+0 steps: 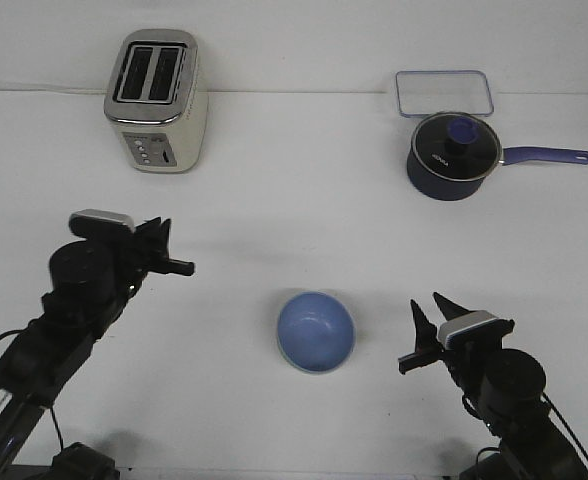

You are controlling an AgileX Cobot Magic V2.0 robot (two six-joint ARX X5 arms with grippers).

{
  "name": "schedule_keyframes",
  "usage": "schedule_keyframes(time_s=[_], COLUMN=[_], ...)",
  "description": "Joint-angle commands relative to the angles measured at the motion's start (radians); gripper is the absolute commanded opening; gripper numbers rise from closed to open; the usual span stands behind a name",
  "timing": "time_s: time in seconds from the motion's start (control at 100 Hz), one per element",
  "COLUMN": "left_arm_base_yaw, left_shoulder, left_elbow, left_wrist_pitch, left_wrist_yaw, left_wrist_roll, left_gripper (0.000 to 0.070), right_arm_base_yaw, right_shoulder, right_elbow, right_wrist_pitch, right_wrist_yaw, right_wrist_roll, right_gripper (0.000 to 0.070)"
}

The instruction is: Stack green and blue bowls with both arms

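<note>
Blue bowl (316, 331) standing upright on the white table (274, 230), near the front edge and roughly midway between the two arms. A thin paler rim shows along its lower edge, which may be the green bowl nested beneath it; the view does not settle this, and no separate green bowl is visible anywhere on the table. If the rim is the green bowl, the stack is probably already made. The bowl's interior appears empty.

Right gripper (423, 333) lies just beside the bowl on its right, apart from it, fingers about half open and holding nothing. Left gripper (166, 247) hangs farther off, up and to the left of the bowl, well apart from it; its fingers are seen nearly edge-on, so their spacing cannot be told, and nothing is visible between them. Neither arm touches the bowl, and both are moving on either side of the work area.

Background, at the far edge of the table: a cream two-slot toaster (157, 100) at left, slots empty; a dark blue saucepan (454, 155) with glass lid on and long handle pointing right; behind it and touching or nearly so, a clear rectangular container (444, 92), apparently empty.
</note>
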Motion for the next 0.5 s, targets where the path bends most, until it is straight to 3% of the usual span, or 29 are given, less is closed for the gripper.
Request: schedule_keyframes(time_s=[0.0,0.12,0.37,0.49], left_arm_base_yaw=[0.021,0.059,0.096,0.105], left_shoulder=[-0.044,-0.178,-0.552,-0.650], left_elbow=[0.005,-0.068,-0.450,-0.538], left_wrist_pitch=[-0.047,-0.058,0.272,0.285], left_wrist_yaw=[-0.024,-0.060,-0.061,-0.061], left_wrist_roll=[0.043,0.077,0.125,0.114], left_gripper=[0.0013,0.0014,0.0013,0.0013], right_arm_base_yaw=[0.004,0.004,0.004,0.004], right_shoulder=[-0.041,-0.154,-0.318,-0.320], right_elbow=[0.002,-0.002,-0.038,-0.038], right_wrist_pitch=[-0.011,-0.046,-0.022,-0.026], right_wrist_yaw=[0.010,0.072,0.128,0.171], right_wrist_roll=[0.012,0.021,-0.021,-0.026], right_gripper=[0.0002,0.0001,0.0001,0.0001])
